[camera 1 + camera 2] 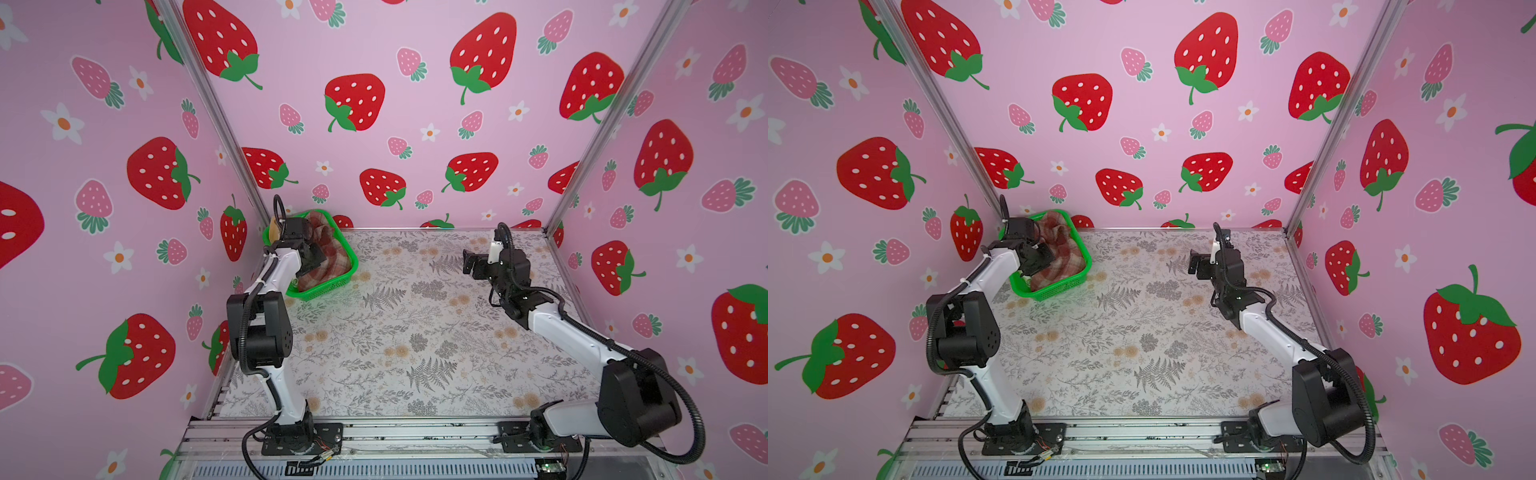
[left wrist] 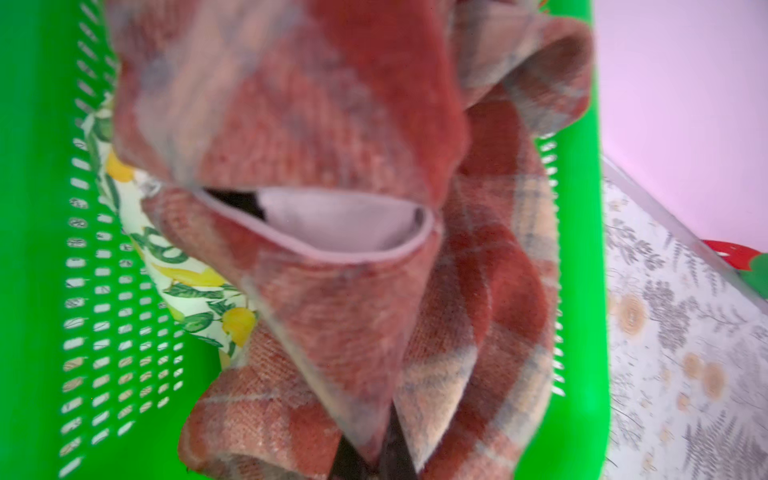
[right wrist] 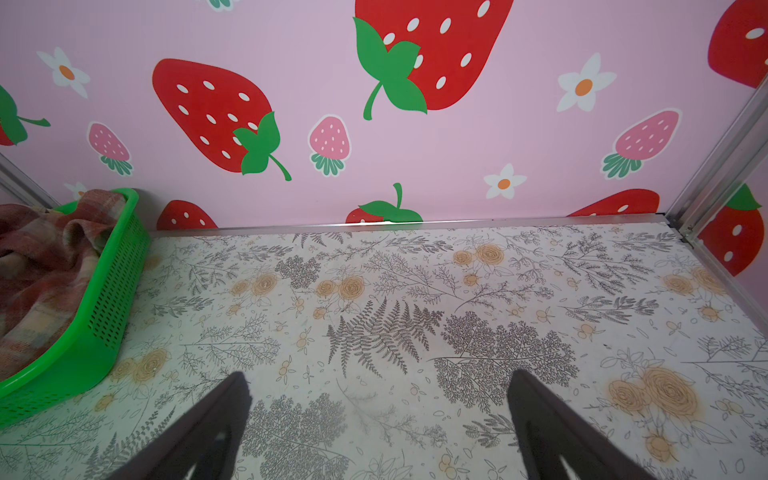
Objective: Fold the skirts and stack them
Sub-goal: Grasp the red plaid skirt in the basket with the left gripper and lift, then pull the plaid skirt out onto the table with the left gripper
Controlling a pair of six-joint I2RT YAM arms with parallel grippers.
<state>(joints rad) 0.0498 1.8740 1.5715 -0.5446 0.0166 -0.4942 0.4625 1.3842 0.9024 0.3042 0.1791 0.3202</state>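
Note:
In both top views the red-brown and cream plaid skirt (image 1: pixel 332 253) (image 1: pixel 1064 253) lies bunched on top in the green basket (image 1: pixel 328 293) at the back left. My left gripper (image 1: pixel 316 259) (image 1: pixel 1044 259) reaches down into the basket. In the left wrist view it (image 2: pixel 374 453) is shut on a fold of the plaid skirt (image 2: pixel 332 124), which fills most of the view. The lemon-print skirt (image 2: pixel 195 291) peeks out beneath the plaid one. A bit of mustard-yellow skirt (image 1: pixel 273 232) shows at the basket's back corner. My right gripper (image 1: pixel 469 264) (image 3: pixel 378 382) hangs open and empty above the table.
The basket (image 3: pixel 83 361) stands against the back wall, close to the left wall. The floral table top (image 1: pixel 415 332) stretches between the two arms. Pink strawberry walls close in the back and both sides. An aluminium rail (image 1: pixel 374 432) runs along the front edge.

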